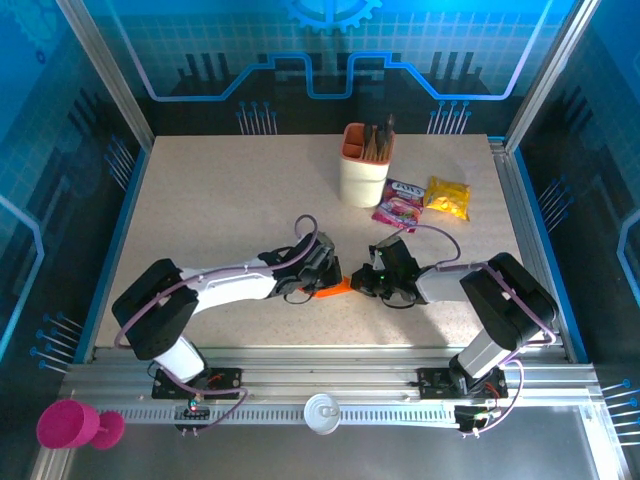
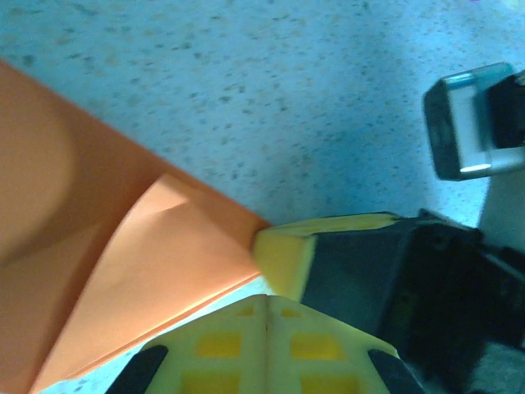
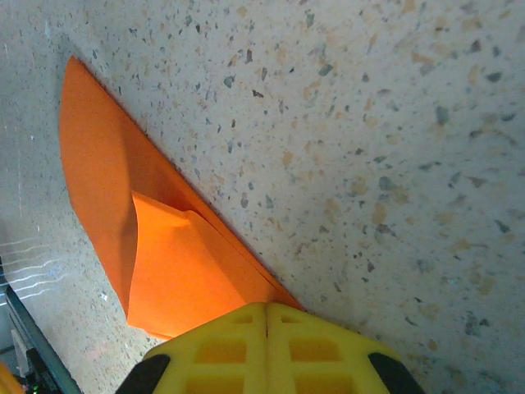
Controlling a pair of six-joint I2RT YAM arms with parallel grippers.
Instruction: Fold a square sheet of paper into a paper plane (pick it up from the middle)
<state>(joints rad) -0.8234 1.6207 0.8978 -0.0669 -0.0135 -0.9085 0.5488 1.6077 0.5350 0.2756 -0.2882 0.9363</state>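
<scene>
Left claw [image 1: 324, 272], fingers together, tips raised over the right end of the square sheet of paper [image 1: 335, 290], creased narrow by the middle of the surface's near edge. Right claw [image 1: 368, 282], closed too, meets the same end, the long fold running straight out from its tip, both arms equally near. Snack packets [image 1: 425, 200] toward the far right corner: print unreadable.

We see the paper [image 1: 334, 290] flat on the table [image 1: 210, 210], under our left gripper [image 1: 330, 277] and by our right gripper [image 1: 360, 282]. Behind stands the cup [image 1: 364, 170], snack packets [image 1: 402, 207] right of it.
</scene>
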